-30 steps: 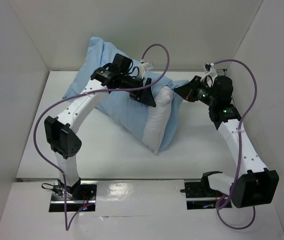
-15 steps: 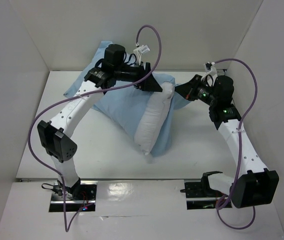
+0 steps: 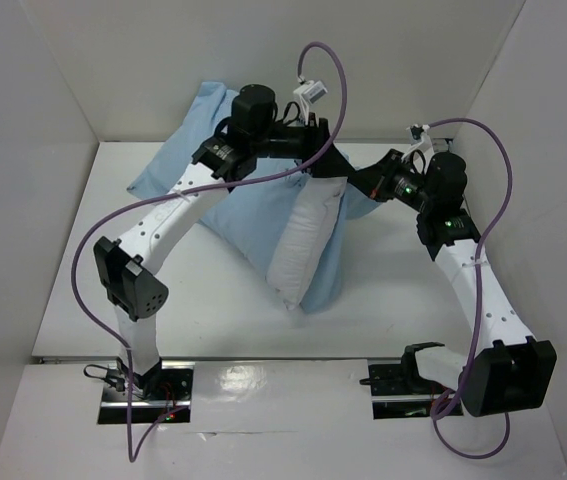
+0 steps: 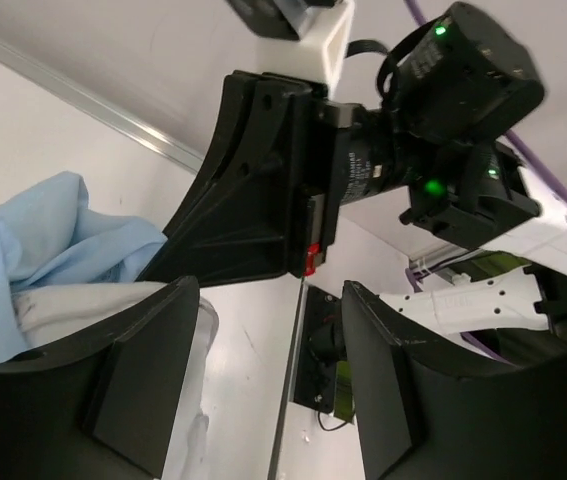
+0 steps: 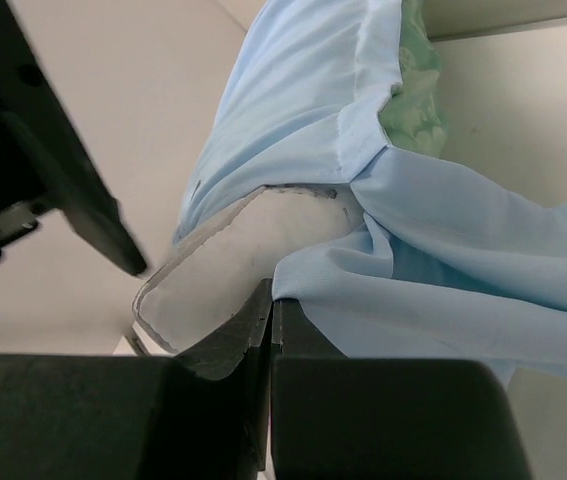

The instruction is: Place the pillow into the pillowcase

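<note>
The left tool (image 4: 273, 330), jaws apart and empty, has swung across the pillowcase (image 3: 238, 205) to just beside the right tool (image 5: 268, 290), which stays pinched on its hem; the pillow (image 3: 298, 245) beneath them shows about as much white as before, so it is probably seated no deeper.

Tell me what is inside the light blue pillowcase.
The plump white fabric pillow: one end shows at the open mouth of the thin light-blue fabric pillowcase. The rest is covered by the cloth, so how far in it reaches cannot be seen.
</note>
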Tool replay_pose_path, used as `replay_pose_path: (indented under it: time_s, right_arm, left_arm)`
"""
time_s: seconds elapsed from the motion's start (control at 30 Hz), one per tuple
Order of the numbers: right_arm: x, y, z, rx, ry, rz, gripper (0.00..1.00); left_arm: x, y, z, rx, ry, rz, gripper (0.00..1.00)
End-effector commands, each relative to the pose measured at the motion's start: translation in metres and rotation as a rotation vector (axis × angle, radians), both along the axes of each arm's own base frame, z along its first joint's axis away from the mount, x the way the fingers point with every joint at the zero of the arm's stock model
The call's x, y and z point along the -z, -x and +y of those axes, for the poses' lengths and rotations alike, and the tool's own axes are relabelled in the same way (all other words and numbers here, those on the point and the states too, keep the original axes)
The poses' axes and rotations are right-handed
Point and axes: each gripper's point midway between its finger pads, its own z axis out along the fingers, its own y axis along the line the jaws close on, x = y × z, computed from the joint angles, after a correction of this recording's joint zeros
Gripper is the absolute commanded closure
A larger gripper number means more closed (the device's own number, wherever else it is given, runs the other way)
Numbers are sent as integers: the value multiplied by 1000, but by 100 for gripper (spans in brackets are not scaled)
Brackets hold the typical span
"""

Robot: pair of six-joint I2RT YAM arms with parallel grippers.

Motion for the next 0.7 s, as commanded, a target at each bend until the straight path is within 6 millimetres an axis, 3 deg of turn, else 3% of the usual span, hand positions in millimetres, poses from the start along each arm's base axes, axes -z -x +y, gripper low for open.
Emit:
replay_pose_path:
  time_s: [0.0, 0.1, 0.17, 0.33, 0.37, 0.4, 0.47, 0.53, 0.57, 0.6, 0.67]
  right_arm:
    - [-55, 12, 1, -21, -32, -200, 100]
    - [-59, 12, 0, -21, -33, -209, 100]
    - [-57, 12, 0, -21, -32, -198, 100]
    - [-59, 12, 0, -21, -33, -207, 100]
    - [-61, 12, 1, -21, -34, -218, 100]
    - [-61, 12, 1, -21, -42, -211, 100]
    - [-60, 11, 2, -30, -42, -212, 100]
    - [-60, 11, 2, -30, -42, -212, 100]
    - [-64, 11, 2, -30, -42, -221, 100]
    - [-64, 11, 2, -30, -42, -221, 100]
    - [-66, 11, 2, -31, -43, -232, 100]
  left_arm:
    - [16, -11, -16, -29, -25, -11, 28]
    - [45, -25, -9, -115, -109, -1, 25]
    - [45, -23, -4, -155, -135, -43, 18]
    - [81, -22, -7, -212, -313, -100, 23]
    - [81, -22, -7, -212, -313, -100, 27]
    - [87, -20, -9, -212, -325, -95, 42]
    - [87, -18, -7, -212, -328, -93, 55]
    - [95, -17, -4, -217, -345, -81, 84]
    - [90, -18, -2, -233, -342, -91, 93]
    - [102, -20, 1, -246, -368, -77, 100]
    - [98, -15, 5, -247, -365, -79, 100]
